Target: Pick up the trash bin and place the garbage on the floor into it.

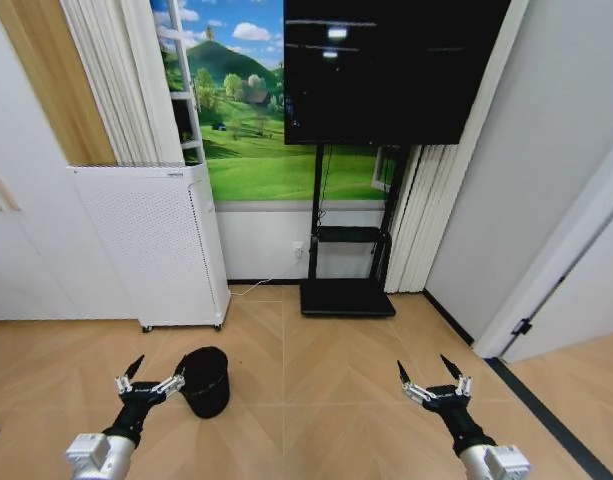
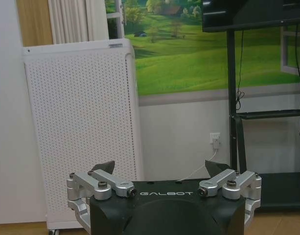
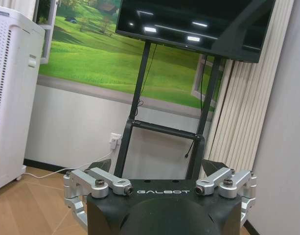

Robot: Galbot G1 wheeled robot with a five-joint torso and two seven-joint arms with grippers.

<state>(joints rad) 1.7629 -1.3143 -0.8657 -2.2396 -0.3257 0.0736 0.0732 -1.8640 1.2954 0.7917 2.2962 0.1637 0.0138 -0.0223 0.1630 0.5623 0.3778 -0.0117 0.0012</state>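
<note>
- Trash bin (image 1: 206, 381) is seen in the head view as a small round black container standing upright on the floor (image 1: 326, 400), in front of the robot and toward its left side.
- Bin is positioned just beside the left gripper (image 1: 151, 377); the nearer fingertip overlaps the bin's rim in view, but is well above it.
- Left gripper is held high above the floor with its fingers spread apart; nothing is held between them. The same spread is shown in the left wrist view (image 2: 160, 172).
- Right gripper (image 1: 430, 377) is held at a similar height on the robot's right, well apart from the bin, fingers likewise spread and holding nothing. The spread is confirmed in the right wrist view (image 3: 158, 171).
- Floor is recorded as light tan herringbone parquet, with a dark strip (image 1: 546, 415) running along the right side near a white door frame (image 1: 556, 270).
- White perforated appliance (image 1: 151, 245) is noted on small wheels against the wall, behind and to the left of the bin.
- Black TV stand (image 1: 348, 265) with a dark screen (image 1: 386, 70) is noted ahead, in front of a green landscape mural (image 1: 256, 150).
</note>
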